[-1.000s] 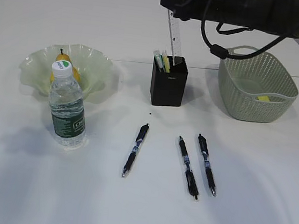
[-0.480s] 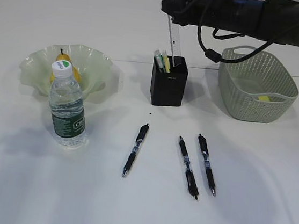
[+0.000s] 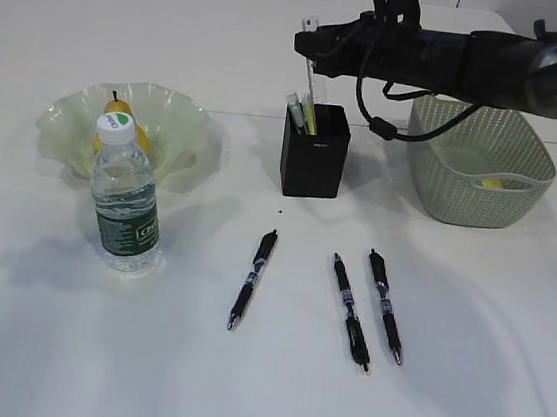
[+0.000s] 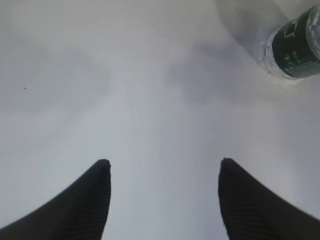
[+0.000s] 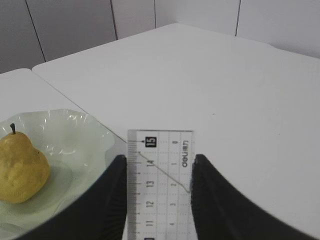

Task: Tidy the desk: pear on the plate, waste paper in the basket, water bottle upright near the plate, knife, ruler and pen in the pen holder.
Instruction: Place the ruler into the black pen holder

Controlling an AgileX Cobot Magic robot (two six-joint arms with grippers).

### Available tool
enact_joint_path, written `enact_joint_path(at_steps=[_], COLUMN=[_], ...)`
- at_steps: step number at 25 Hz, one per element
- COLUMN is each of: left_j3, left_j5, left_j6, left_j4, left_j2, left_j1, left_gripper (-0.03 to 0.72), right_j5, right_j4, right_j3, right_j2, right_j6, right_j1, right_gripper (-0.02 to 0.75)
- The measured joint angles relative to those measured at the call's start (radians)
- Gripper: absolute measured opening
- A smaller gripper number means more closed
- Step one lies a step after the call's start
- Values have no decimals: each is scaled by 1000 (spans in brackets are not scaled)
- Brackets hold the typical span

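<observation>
My right gripper (image 3: 312, 45) reaches in from the right above the black pen holder (image 3: 314, 157). It is shut on the clear ruler (image 3: 312, 84), which stands nearly upright with its lower end inside the holder. In the right wrist view the fingers clamp the ruler (image 5: 160, 185) by its edges. Yellow and pale green handles (image 3: 303, 114) stick out of the holder; I cannot tell if one is the knife. Three pens (image 3: 252, 278) (image 3: 350, 309) (image 3: 386, 306) lie on the desk. The pear (image 3: 117, 108) sits on the plate (image 3: 182, 127). The water bottle (image 3: 125, 201) stands upright before it. My left gripper (image 4: 164, 162) hangs open over bare desk.
The green basket (image 3: 482, 141) stands at the right with the yellow waste paper (image 3: 492, 181) inside. The right arm and its cable stretch over the basket's rear rim. In the left wrist view the bottle's base (image 4: 295, 45) is at the upper right.
The right arm has come down with the ruler, whose top now sits lower and whose lower end has sunk into the pen holder. Everything else stays put.
</observation>
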Motion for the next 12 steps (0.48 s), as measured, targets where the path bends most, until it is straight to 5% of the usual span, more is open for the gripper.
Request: enact_joint_path(at_steps=[12], left_j3=[0], left_j5=[0], left_j6=[0], left_j4=[0], left_j2=[0], left_j1=[0], left_gripper=[474], right_j5=[9], right_j4=[0], right_j3=[-2], right_j2=[33], right_j6=[4], right_j1=[-2], right_gripper=[284])
